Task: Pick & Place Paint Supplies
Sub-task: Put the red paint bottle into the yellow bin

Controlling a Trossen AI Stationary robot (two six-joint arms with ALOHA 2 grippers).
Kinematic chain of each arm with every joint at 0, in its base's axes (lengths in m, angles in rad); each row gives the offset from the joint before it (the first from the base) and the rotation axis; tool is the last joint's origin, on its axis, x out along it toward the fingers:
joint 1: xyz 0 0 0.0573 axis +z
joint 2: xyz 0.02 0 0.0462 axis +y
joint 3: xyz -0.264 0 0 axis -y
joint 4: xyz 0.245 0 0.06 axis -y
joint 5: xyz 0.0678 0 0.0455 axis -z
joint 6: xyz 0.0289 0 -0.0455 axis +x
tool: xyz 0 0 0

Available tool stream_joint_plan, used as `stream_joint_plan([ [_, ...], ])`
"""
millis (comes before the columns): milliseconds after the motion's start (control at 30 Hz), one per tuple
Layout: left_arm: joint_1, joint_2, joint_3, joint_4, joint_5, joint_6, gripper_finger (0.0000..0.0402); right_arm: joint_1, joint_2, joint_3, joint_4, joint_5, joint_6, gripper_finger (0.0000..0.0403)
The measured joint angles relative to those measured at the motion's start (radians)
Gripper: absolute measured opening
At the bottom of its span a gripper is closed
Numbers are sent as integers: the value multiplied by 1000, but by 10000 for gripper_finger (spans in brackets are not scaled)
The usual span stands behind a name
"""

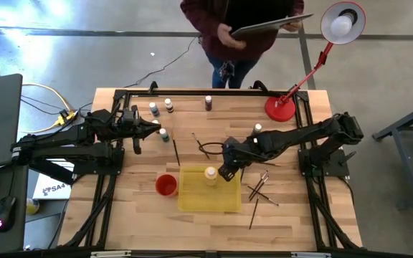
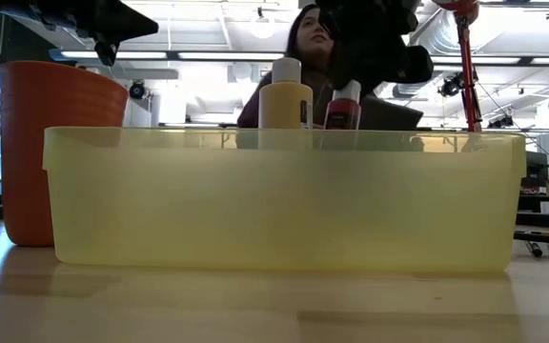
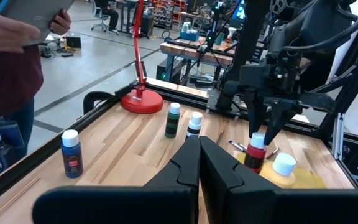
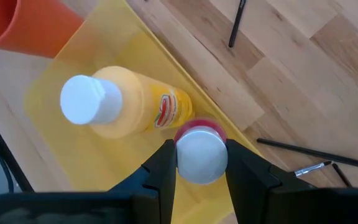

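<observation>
Blond wood worktop under two dark arms, a person standing at its far edge.

From above, the right end effector hangs over the yellow tray near the front edge, beside the yellow bottle; the left end effector, clenched on nothing, waits near the left edge among small bottles. Level with the worktop, the red cup stands just beside the tray, an open workshop behind. From the right wrist, the fingers are grasping the red bottle by its white cap above the tray; brushes lie on the wood.
</observation>
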Motion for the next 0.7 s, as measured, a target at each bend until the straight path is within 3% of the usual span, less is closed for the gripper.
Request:
stream_joint_plan([
  [700,0,0,0,0,2,0,0,21,107,1,3,-53,-3,106],
])
